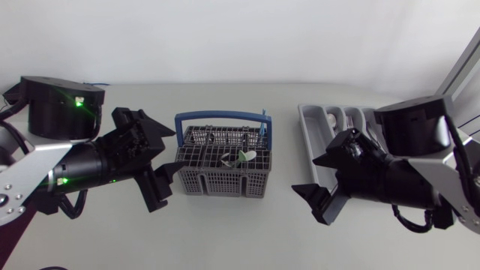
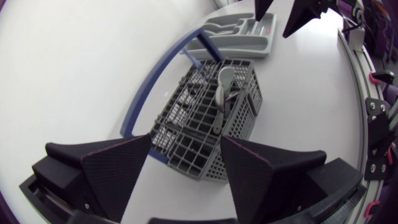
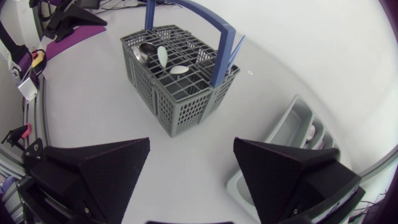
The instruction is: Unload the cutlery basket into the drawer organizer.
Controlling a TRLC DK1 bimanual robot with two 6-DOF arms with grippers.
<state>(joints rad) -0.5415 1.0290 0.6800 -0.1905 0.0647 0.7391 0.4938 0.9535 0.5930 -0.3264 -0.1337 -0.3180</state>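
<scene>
Head view: the cutlery basket is sitting mid-tabletop, spoons standing inside. The left end effector is hovering just beside its left wall, fingers spread wide, gripping nothing. The right end effector is gaping empty too, beside the drawer organizer at the right.

Left arm enters from the frame's left edge, with the left gripper at centre left, fingers spread wide. Right arm enters from the right edge, with the right gripper at lower centre right, fingers likewise apart.
</scene>
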